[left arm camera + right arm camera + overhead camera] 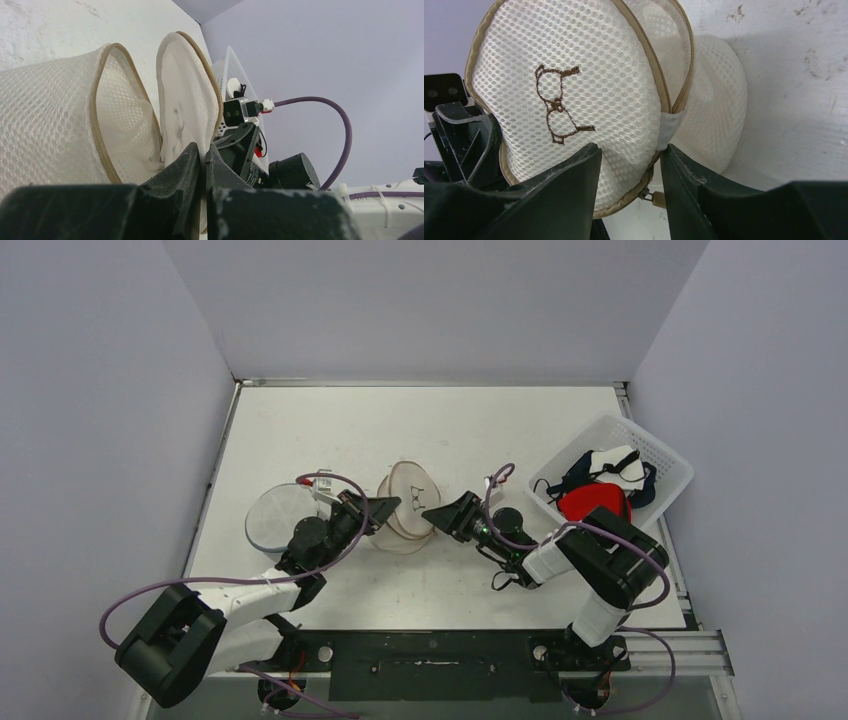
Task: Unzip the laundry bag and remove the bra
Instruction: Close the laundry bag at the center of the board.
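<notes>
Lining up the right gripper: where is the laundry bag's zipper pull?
In the right wrist view, the zipper pull hangs at the laundry bag's bottom edge, between the right gripper's fingers, close to the one on the picture's right.

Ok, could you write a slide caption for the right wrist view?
Right pincer straddling the zipper-trimmed edge of the white mesh laundry bag, near its zipper pull.

No words, brand names or numbers can be read in any view. The only sign is a brown stitched outline (556, 107), seemingly a bra drawn in thread, on the white mesh face of the laundry bag (614, 65). In the top view the same figure shows as a small dark outline on the bag's upright panel.
</notes>
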Controlling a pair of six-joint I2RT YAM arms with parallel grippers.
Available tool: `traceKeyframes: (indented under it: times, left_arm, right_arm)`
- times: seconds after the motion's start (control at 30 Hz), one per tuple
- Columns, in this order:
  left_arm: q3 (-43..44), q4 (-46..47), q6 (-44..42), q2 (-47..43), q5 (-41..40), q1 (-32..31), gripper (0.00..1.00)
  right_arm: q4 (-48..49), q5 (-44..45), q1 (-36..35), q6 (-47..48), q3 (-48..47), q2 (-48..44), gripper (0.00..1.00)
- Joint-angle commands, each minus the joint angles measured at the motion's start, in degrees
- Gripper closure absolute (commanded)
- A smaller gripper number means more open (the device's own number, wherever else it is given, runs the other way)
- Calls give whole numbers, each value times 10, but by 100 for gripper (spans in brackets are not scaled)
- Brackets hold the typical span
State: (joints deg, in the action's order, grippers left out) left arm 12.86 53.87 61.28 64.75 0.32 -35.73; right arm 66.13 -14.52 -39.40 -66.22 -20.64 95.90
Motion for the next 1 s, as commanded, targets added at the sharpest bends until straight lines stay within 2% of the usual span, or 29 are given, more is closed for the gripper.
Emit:
traceKeyframes:
  times: [0.0, 0.17, 0.27, 0.3, 0.37, 0.5, 0.57, 0.73, 0.97]
  left_arm:
    - [1, 37, -3, 2, 7, 6, 100]
    - [3, 24, -9, 1, 4, 7, 100]
    - [12, -21, -13, -10, 1, 8, 100]
    - [22, -55, -13, -17, -10, 8, 100]
    - [42, -126, -20, -35, -20, 8, 92]
    - [55, -202, -39, -81, -31, 8, 57]
    - [61, -244, -46, -113, -37, 8, 47]
    - [72, -351, -69, -196, -45, 7, 39]
    - [79, -508, -108, -296, -41, 2, 39]
  right_arm:
    - [88, -15, 3, -14, -23, 20, 57]
    - [77, -19, 2, -3, -30, 15, 79]
    - [20, -24, 2, 25, -39, -9, 93]
    - [-10, -25, 2, 37, -44, -22, 94]
    - [-88, -24, 2, 72, -54, -52, 95]
    - [-287, -3, 3, 158, -77, -135, 95]
    - [-372, 4, 5, 196, -89, -172, 95]
    - [-539, -2, 9, 269, -106, -250, 95]
    - [-735, 17, 10, 308, -109, -331, 95]
